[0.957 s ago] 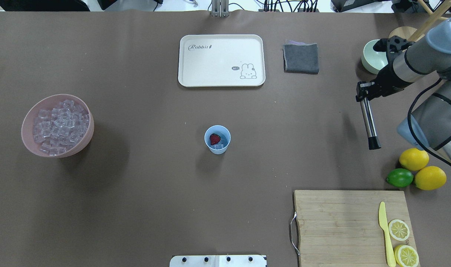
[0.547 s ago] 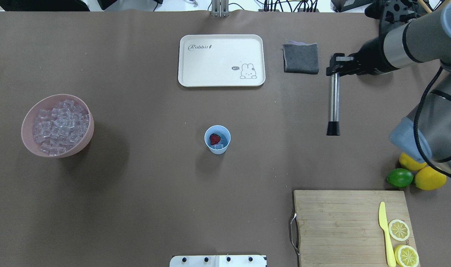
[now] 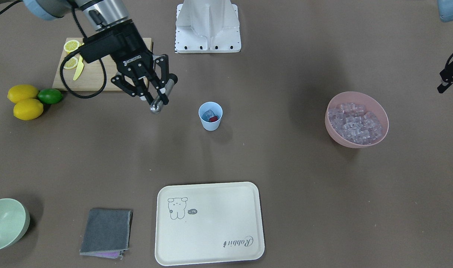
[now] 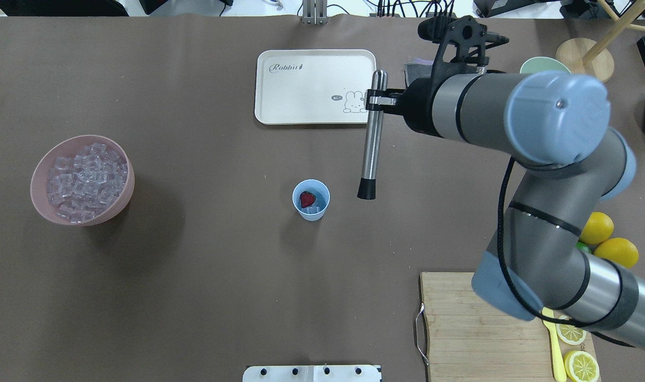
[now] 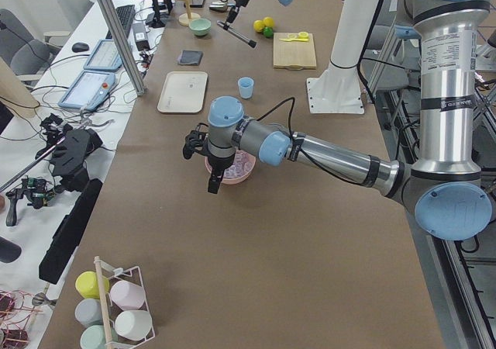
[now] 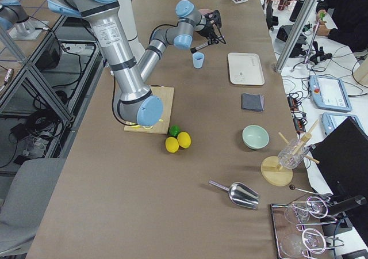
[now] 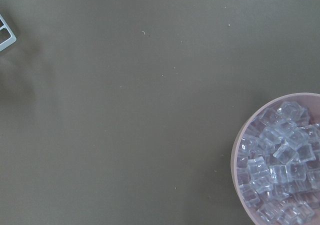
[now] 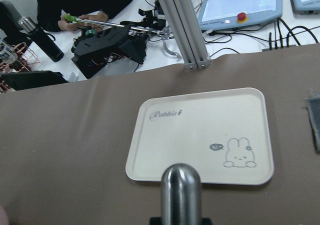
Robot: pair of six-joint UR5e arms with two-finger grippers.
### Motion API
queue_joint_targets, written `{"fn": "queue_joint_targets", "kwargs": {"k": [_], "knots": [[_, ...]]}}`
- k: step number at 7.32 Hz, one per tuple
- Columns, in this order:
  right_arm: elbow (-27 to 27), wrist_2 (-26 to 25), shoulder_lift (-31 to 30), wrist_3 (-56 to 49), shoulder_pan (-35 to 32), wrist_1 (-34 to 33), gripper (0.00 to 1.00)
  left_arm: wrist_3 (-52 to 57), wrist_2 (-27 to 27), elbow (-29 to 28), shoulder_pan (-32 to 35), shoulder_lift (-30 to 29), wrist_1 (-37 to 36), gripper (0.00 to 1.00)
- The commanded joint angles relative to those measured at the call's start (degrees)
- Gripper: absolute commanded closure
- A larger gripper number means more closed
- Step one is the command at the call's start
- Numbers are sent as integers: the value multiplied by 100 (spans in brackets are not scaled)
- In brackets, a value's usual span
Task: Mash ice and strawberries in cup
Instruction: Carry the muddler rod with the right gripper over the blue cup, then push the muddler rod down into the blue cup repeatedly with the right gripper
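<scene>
Big change from half a second back: the right arm (image 4: 513,114) has swung way in across the table (image 4: 195,281). The steel muddler (image 4: 372,143) was hanging off to the right of the grey cloth (image 3: 105,230). Now it's tilted with its black tip just right of the cup (image 4: 312,215), near it but not over it or touching. The right gripper (image 4: 376,100) is clamped on the muddler a bit below its rounded steel end. Nothing else has budged.

Head count, big to small:
- one wooden cutting board (image 4: 450,318)
- one cream tray (image 4: 301,90)
- one pink bowl (image 4: 116,211), piled with more ice (image 4: 84,178) than I can count
- one mint bowl (image 3: 5,223)
- that one cloth
- two whole lemons (image 3: 22,93)
- one lime (image 3: 50,96)
- one yellow knife (image 4: 556,355)
- two lemon slices (image 4: 581,366)
- one cup, mid-table

Inside the cup there's one strawberry (image 4: 307,199) and a bit of ice, can't count those cubes.

The left gripper (image 3: 449,76) pokes in at the edge of the front view, out past the pink bowl. I can't tell if it's spread or closed.
</scene>
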State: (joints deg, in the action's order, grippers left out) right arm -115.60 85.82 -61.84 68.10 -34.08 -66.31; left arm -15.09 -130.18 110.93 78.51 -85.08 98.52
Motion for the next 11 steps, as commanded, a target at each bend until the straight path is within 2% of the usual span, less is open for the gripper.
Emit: {"fn": "queue_joint_targets", "kwargs": {"k": [1,4,5,6,8,11], "knots": [[28,-2007,76,-129,1127,827,100,-11,54,42,76,35,0,3],[45,-2700,189,-1121,1430,901,100,33,-7,192,340,630,315,3],[98,-2963,207,-1141,1492,927,100,24,-7,183,366,694,360,3],[281,-3070,234,-1184,1510,1110,100,32,1,174,375,703,361,3],[1193,-3272,777,-1360,1510,1706,100,24,19,105,376,686,352,3],[1495,-3273,814,-1633,1519,1780,100,-29,54,60,376,694,334,3]]}}
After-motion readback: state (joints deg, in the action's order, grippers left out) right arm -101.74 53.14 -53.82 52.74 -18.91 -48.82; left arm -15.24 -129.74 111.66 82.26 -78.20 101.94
